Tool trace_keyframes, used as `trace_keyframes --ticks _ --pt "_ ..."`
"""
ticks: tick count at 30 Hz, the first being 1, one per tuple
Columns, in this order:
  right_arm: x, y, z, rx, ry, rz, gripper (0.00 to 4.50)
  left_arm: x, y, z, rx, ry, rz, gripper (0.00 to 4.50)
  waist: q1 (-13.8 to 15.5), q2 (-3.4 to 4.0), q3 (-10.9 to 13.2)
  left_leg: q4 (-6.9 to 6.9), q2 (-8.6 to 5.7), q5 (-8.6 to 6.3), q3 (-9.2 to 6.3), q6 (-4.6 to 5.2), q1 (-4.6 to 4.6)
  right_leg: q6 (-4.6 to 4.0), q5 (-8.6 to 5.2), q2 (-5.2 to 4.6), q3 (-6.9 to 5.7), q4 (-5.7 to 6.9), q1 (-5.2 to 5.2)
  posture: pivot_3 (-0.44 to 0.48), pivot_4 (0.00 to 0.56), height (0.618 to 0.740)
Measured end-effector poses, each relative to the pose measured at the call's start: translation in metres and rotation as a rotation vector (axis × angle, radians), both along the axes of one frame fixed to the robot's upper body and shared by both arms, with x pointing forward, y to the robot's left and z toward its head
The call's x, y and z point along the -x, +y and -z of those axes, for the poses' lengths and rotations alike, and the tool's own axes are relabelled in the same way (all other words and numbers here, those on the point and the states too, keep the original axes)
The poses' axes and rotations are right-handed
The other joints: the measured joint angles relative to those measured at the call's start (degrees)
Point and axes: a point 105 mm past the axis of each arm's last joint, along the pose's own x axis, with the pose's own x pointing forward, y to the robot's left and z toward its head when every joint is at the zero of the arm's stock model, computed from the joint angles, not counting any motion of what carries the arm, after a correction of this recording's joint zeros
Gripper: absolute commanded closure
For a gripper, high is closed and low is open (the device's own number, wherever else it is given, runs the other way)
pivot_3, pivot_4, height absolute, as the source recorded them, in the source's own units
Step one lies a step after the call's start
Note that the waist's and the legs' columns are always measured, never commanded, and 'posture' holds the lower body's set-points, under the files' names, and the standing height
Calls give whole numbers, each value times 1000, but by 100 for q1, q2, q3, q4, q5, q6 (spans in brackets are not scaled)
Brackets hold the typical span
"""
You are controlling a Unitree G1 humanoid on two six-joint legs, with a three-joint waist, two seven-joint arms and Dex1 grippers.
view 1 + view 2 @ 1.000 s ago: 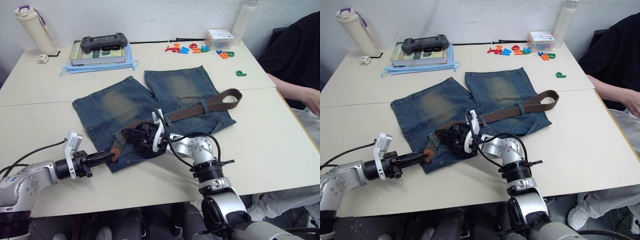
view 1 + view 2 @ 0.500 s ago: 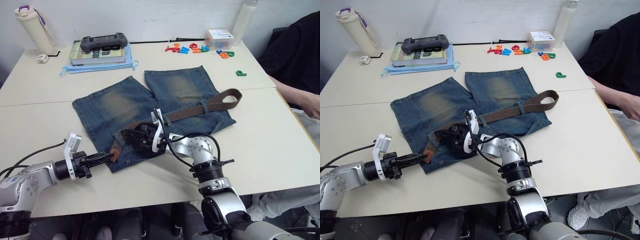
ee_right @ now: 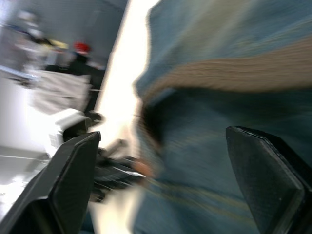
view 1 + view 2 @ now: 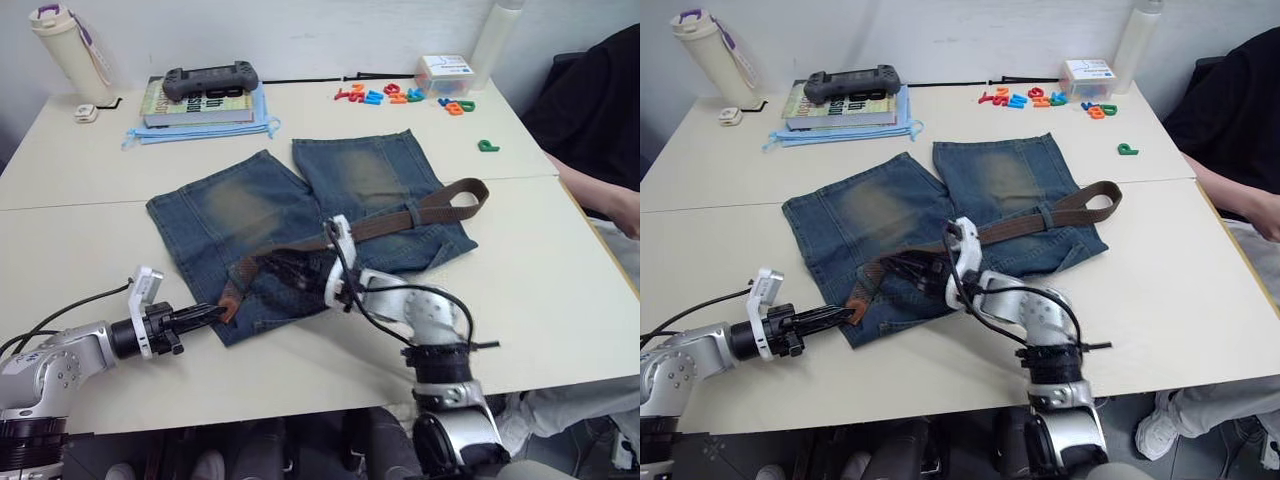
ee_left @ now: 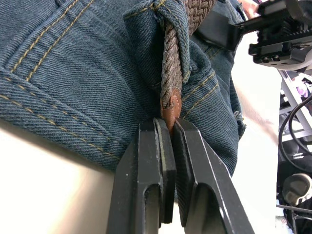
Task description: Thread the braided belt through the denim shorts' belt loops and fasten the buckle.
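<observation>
left gripper (image 5: 168,134) clamped on braided belt (image 5: 171,73) tip; right gripper (image 4: 283,272) fingers wide apart.

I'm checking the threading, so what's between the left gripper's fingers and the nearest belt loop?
In the left wrist view, the braided belt's tan tip is clamped in the left gripper; the braid runs straight up into the belt loop.
</observation>
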Motion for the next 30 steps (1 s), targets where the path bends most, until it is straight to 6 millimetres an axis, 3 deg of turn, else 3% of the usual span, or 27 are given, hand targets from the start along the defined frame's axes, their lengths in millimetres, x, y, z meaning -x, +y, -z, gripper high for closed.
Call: trace_keyframes --ticks 2,5,9,12,16,23,30 --pt "6 -10 -6 51 -68 19 37 0 0 0 2 1 -1 4500 4 0 0 -8 0 1 -1 0 3 0 0 0 0 -1 0 0 150 667" --pt "10 -21 -15 110 -153 59 886 0 1 2 6 2 -6 4500 5 0 0 -25 0 5 0 7 14 0 0 0 -1 -5 4 0 150 667" --pt "12 -25 -18 224 -253 92 2956 0 1 2 11 2 -3 4500 22 0 0 -36 0 14 0 -3 17 0 0 1 -4 -14 5 0 150 667" --pt "9 -28 -6 378 -329 121 4399 1 0 2 14 2 0 4500 30 -1 -1 -41 -2 15 0 -4 17 0 0 1 -6 -25 10 0 150 667" --pt "5 -32 18 525 -375 150 4399 1 0 2 17 2 3 4500 45 -2 -1 -46 -3 16 0 -5 17 1 1 2 -9 -31 12 0 150 667" --pt "1 -29 33 603 -443 170 4399 5 9 1 -8 -3 15 4500 78 -14 -9 -45 -2 23 -4 -13 34 1 1 3 -14 -28 28 0 150 667" --pt "-1 -25 33 608 -450 168 4399 15 58 -5 -179 16 21 4500 77 -24 -13 -49 1 25 -5 -19 38 -7 3 4 -15 -29 25 0 150 667"
